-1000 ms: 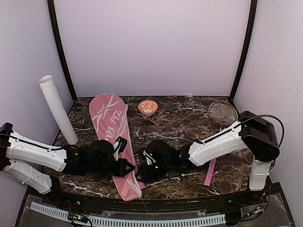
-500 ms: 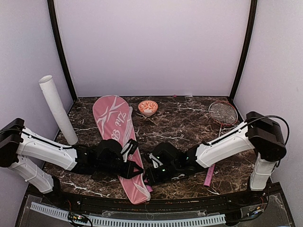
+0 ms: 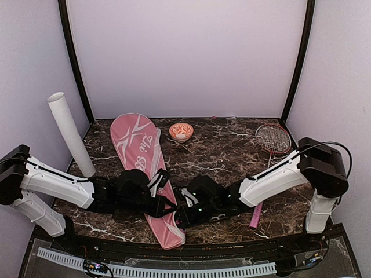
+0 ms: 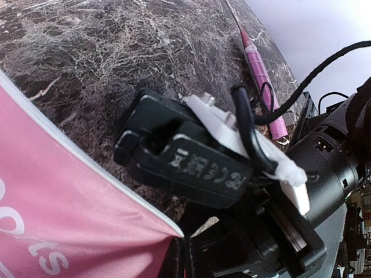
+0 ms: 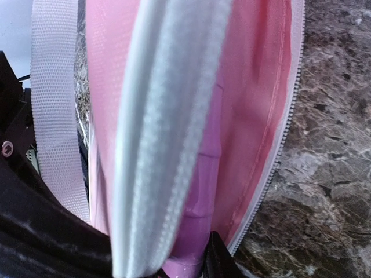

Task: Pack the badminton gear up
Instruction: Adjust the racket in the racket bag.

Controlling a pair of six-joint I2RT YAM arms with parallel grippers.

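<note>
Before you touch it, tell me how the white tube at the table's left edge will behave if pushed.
The white tube stands on end, tall over a small foot, so a push would probably topple it. Its open top suggests a hollow, likely light thing. Being round, it may roll once down.

The long pink fabric racket cover (image 3: 139, 156) with white lettering lies slanted across the left-centre of the bench, narrow end toward the near edge. Its zipper is open, and a pink racket handle (image 5: 200, 191) sits inside. A red-framed racket (image 3: 272, 138) with a pink handle lies flat at the right. A long white tube (image 3: 71, 136) leans at the left.
</note>
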